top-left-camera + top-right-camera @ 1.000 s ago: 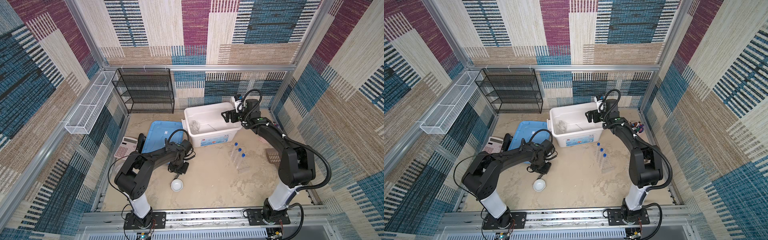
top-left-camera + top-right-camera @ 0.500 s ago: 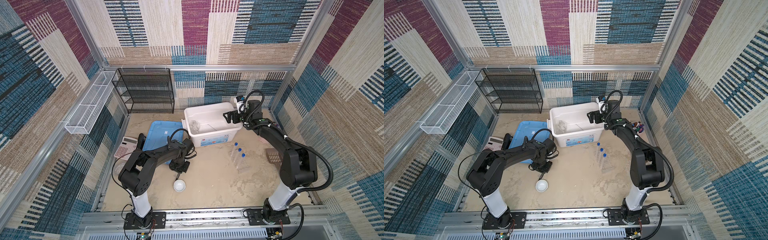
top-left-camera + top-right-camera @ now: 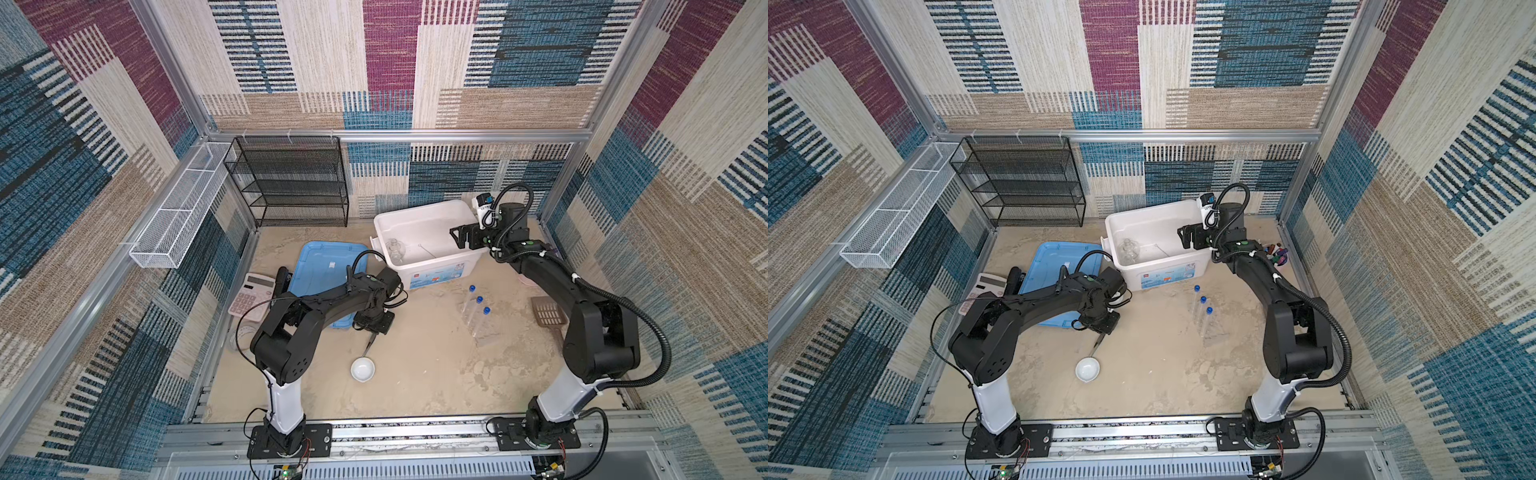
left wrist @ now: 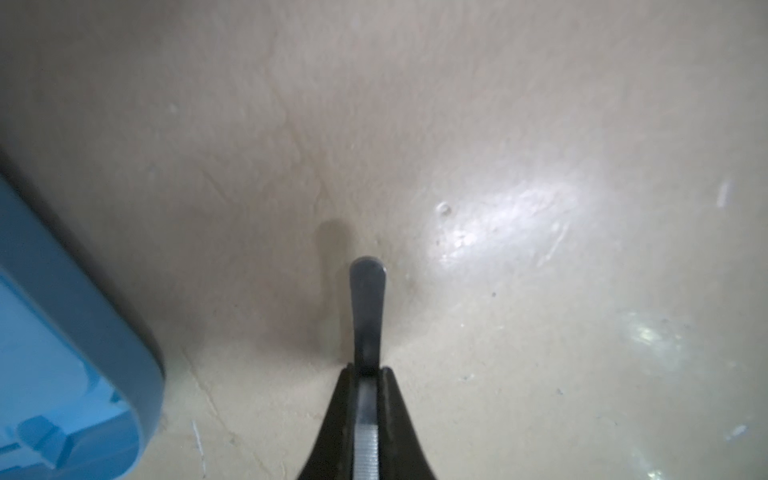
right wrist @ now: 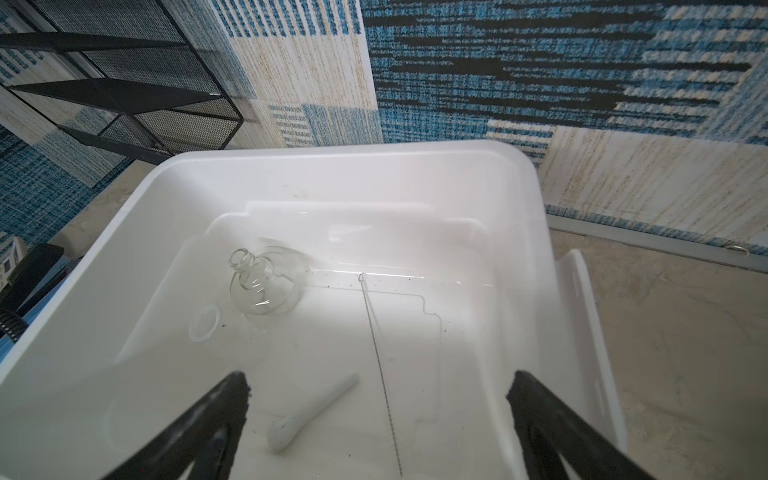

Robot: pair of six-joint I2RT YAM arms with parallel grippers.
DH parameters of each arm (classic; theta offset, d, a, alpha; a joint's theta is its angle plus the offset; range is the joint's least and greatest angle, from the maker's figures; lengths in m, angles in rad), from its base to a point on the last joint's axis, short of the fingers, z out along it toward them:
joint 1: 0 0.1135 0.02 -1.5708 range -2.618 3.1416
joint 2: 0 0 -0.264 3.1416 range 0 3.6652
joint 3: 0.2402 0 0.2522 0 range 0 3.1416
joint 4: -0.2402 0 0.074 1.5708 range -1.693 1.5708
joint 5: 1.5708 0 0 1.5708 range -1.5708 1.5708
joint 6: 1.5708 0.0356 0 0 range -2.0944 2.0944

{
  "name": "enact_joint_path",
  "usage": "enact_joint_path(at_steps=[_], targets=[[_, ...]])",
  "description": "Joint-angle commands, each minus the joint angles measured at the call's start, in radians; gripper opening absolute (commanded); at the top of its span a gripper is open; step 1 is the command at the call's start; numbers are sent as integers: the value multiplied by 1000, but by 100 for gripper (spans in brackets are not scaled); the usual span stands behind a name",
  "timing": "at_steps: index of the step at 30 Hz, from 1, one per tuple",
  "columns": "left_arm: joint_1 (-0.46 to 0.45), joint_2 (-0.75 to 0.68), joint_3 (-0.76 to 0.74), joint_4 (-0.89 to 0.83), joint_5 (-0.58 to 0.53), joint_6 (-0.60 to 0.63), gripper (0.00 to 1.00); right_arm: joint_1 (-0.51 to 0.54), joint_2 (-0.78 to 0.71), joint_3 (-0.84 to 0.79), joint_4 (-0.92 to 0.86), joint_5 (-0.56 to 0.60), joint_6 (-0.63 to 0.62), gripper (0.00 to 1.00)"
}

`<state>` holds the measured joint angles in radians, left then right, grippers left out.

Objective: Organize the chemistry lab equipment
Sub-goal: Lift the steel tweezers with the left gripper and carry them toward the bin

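Observation:
My left gripper (image 3: pixel 373 323) (image 3: pixel 1100 323) (image 4: pixel 366 374) is shut on the metal tweezers (image 4: pixel 366 307), low over the table by the blue lid. Their free end (image 3: pixel 369 347) points at the white spouted dish (image 3: pixel 362 369) (image 3: pixel 1087 369). Three blue-capped test tubes (image 3: pixel 477 311) (image 3: pixel 1202 311) lie right of centre. My right gripper (image 3: pixel 461 239) (image 3: pixel 1187 237) (image 5: pixel 376 399) hangs open over the white bin (image 3: pixel 428 272) (image 5: pixel 519 249). In the bin lie a clear flask (image 5: pixel 264 284), a clear beaker (image 5: pixel 203 324) on its side, a thin wire brush (image 5: pixel 378 357) and a white pestle (image 5: pixel 309 411).
A blue lid (image 3: pixel 328 270) lies left of the bin, with a pink calculator (image 3: pixel 251 293) beside it. A brown slotted scoop (image 3: pixel 548 311) sits near the right arm. A black mesh rack (image 3: pixel 291 183) and a white wire basket (image 3: pixel 178 208) stand at the back left.
My left gripper has closed further on the tweezers and shifted slightly right. The white dish has slid a little to the right. The right gripper has barely moved over the bin.

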<state>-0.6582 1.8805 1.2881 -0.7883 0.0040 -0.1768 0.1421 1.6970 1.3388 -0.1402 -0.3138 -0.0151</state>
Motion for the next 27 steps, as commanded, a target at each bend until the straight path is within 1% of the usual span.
enact_joint_path(at_steps=[1,5,8,17,20,23,27], targets=[[-10,3,43,36,-20,50,11,-3,-17,-9,47,-4,15,100],[-23,-7,84,35,-12,63,10,-3,-30,-16,48,-8,15,100],[-29,-24,80,34,-16,58,10,-3,-32,-19,49,-3,5,100],[-31,-78,3,34,-19,1,10,-14,-21,-6,55,92,8,99],[-32,-109,-7,37,-29,-8,9,-22,-12,19,44,144,0,98],[-32,-142,-5,35,-42,-10,9,-50,-4,37,39,180,6,97],[-32,-186,12,36,-53,-3,9,-115,26,61,38,160,19,94]])
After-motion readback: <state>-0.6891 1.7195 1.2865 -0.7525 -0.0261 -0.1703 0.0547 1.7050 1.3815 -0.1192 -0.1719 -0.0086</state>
